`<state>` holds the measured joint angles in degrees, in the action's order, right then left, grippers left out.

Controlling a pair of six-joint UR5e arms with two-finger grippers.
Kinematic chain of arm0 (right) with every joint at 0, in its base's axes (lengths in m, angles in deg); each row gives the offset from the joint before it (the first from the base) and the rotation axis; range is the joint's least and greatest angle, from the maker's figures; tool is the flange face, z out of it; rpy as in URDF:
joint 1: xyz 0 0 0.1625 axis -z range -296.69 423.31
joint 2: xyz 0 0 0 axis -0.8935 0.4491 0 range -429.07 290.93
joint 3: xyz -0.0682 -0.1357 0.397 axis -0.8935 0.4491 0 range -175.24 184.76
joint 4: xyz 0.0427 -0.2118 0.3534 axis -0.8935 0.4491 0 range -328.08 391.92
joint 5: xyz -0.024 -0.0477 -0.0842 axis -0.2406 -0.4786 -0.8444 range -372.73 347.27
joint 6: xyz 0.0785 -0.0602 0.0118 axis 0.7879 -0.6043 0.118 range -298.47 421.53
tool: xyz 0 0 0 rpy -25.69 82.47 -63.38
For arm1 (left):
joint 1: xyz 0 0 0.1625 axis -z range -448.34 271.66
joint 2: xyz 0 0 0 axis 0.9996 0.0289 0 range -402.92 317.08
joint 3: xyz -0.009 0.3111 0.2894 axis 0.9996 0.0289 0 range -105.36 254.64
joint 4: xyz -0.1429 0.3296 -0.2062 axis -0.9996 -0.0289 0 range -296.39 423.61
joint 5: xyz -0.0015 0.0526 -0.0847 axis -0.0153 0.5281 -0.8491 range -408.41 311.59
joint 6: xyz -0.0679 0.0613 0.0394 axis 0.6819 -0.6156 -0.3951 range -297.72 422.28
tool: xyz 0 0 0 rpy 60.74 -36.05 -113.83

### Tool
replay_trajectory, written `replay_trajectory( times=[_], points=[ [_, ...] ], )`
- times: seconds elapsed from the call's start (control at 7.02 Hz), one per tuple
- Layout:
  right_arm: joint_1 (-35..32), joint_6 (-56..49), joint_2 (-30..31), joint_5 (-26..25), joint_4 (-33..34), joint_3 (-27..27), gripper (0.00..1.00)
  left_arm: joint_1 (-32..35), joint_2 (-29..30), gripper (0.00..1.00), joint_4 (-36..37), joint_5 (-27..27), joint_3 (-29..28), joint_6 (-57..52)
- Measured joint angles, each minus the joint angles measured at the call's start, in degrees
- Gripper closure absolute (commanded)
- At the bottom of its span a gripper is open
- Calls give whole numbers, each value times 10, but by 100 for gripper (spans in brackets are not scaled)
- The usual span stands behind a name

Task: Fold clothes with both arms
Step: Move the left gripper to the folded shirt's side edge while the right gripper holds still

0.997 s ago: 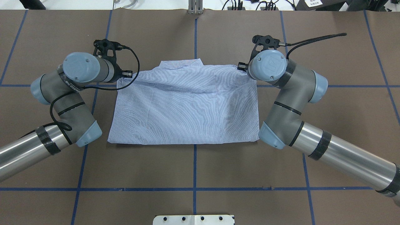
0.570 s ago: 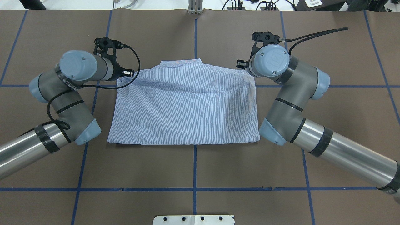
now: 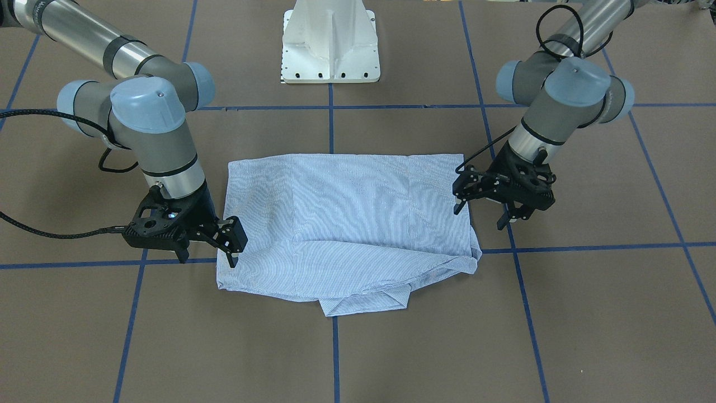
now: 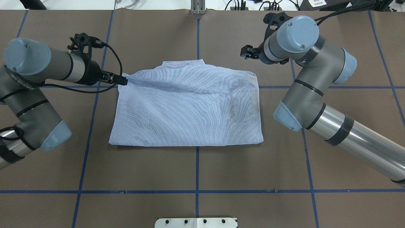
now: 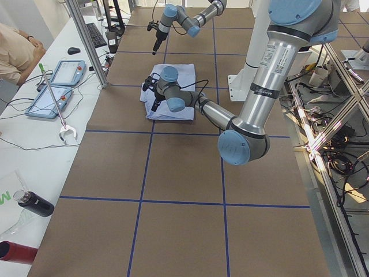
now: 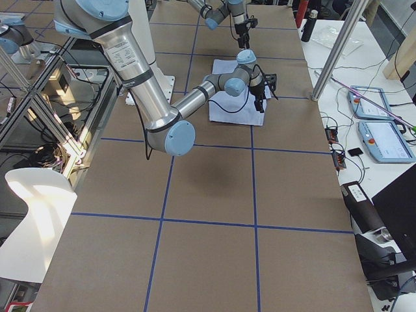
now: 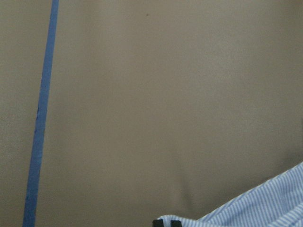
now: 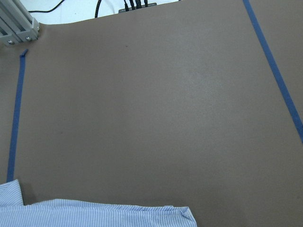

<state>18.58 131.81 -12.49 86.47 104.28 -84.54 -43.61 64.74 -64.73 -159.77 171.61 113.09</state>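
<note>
The light blue striped shirt (image 4: 186,110) lies folded into a flat rectangle on the brown table, with its collar (image 4: 182,65) at the far edge. It also shows in the front view (image 3: 347,224). My left gripper (image 4: 117,79) is at the shirt's far left corner. In the front view it (image 3: 479,218) is open, holds nothing and hangs just beside the shirt's edge. My right gripper (image 4: 248,53) is off the far right corner and clear of the cloth. In the front view it (image 3: 207,260) is open and holds nothing. The left wrist view shows a strip of shirt (image 7: 265,208), and so does the right wrist view (image 8: 94,213).
The white pedestal base (image 3: 330,50) stands at the robot's side of the table. Blue tape lines (image 4: 197,171) cross the brown surface. Cables and an aluminium post (image 4: 198,6) line the far edge. An operators' desk with tablets (image 5: 63,72) runs along one side.
Both grippers have opened and risen from the shirt's far corners. The left gripper has moved furthest. The shirt has stayed flat.
</note>
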Motion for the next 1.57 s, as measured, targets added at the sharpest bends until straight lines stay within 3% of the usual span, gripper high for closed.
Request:
replay_trajectory(
  times=[0.28,1.0,1.28,1.57],
  points=[
    [-1,-2,4,0,-2,-1,0,-59,-52,0,-20,35,45,61],
    [-1,-3,5,-1,-2,-1,0,-135,-103,1,-35,79,53,92],
    [-1,-7,5,-1,-2,-1,0,-153,-104,17,-36,80,53,92],
    [-1,-9,5,-1,-3,-1,0,-168,-104,22,-36,87,53,98]
  ],
)
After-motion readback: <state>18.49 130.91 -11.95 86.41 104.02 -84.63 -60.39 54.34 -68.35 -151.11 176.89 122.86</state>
